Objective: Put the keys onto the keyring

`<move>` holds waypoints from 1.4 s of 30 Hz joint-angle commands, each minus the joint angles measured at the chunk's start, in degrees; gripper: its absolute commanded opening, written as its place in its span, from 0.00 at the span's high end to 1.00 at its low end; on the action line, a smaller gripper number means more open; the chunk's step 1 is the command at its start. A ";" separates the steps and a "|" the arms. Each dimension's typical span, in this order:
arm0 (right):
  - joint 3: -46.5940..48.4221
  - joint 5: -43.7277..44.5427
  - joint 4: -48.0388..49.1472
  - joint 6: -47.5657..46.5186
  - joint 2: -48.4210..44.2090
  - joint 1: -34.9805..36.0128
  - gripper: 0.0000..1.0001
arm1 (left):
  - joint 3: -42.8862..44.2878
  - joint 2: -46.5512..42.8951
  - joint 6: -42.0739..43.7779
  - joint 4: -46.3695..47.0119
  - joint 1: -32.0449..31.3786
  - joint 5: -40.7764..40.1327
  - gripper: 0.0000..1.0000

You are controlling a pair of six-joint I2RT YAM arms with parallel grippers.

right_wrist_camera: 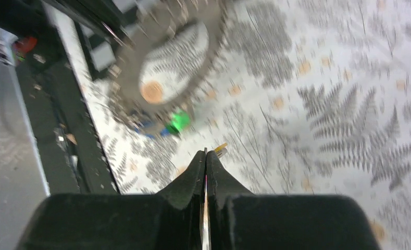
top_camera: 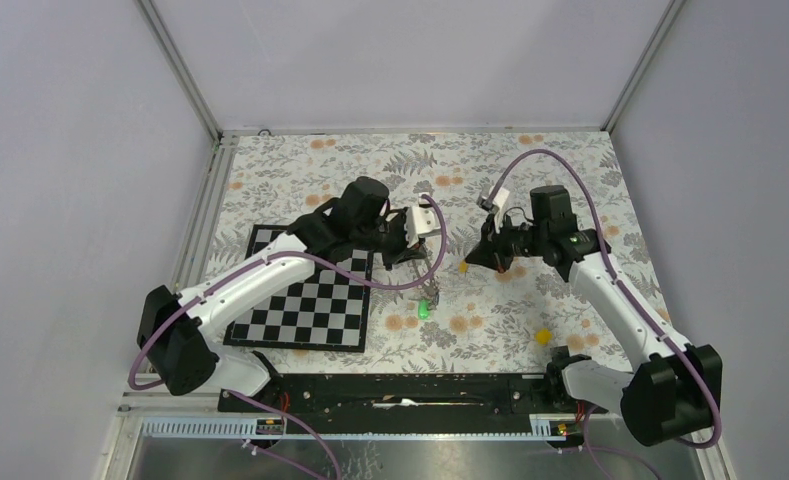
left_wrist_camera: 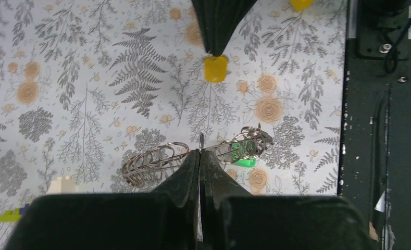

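My left gripper (left_wrist_camera: pixel 201 151) is shut on the thin wire of the keyring (left_wrist_camera: pixel 153 160), a grey metal loop with a jagged outline held above the floral cloth. A green key (left_wrist_camera: pixel 243 156) hangs on the keyring, and in the blurred right wrist view a blue key (right_wrist_camera: pixel 146 128) shows beside the green one (right_wrist_camera: pixel 179 122). My right gripper (right_wrist_camera: pixel 206 152) is shut on an orange-yellow key (left_wrist_camera: pixel 215 69), held a short way right of the keyring (right_wrist_camera: pixel 166 67). From above, the two grippers, left (top_camera: pixel 425 258) and right (top_camera: pixel 470 262), face each other at mid-table. Another yellow key (top_camera: pixel 543 336) lies on the cloth at the near right.
A black-and-white chessboard (top_camera: pixel 305 300) lies under the left arm. A black rail (top_camera: pixel 400 390) runs along the near edge between the arm bases. A cream block (left_wrist_camera: pixel 62 183) and a green-yellow strip piece (left_wrist_camera: pixel 13 214) lie on the cloth near the left gripper.
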 commanded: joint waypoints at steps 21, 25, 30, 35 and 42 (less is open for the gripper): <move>-5.69 28.16 -8.12 -11.67 11.76 -0.30 0.90 | 5.79 0.71 -3.55 2.54 0.32 -8.20 1.00; -3.56 26.99 -8.68 -11.47 16.60 0.00 0.79 | 5.93 0.95 -3.55 2.54 0.32 -7.88 1.00; -1.40 26.42 -8.97 -10.90 17.40 0.00 0.70 | 5.97 1.11 -3.38 2.54 0.32 -7.58 1.00; -1.33 28.54 -9.05 -11.20 15.43 -0.03 0.63 | 6.03 1.22 -3.27 2.52 0.32 -7.35 1.00; -2.84 32.60 -11.38 -14.18 13.05 -0.08 0.59 | 6.50 1.32 -3.20 1.86 0.23 -6.62 1.00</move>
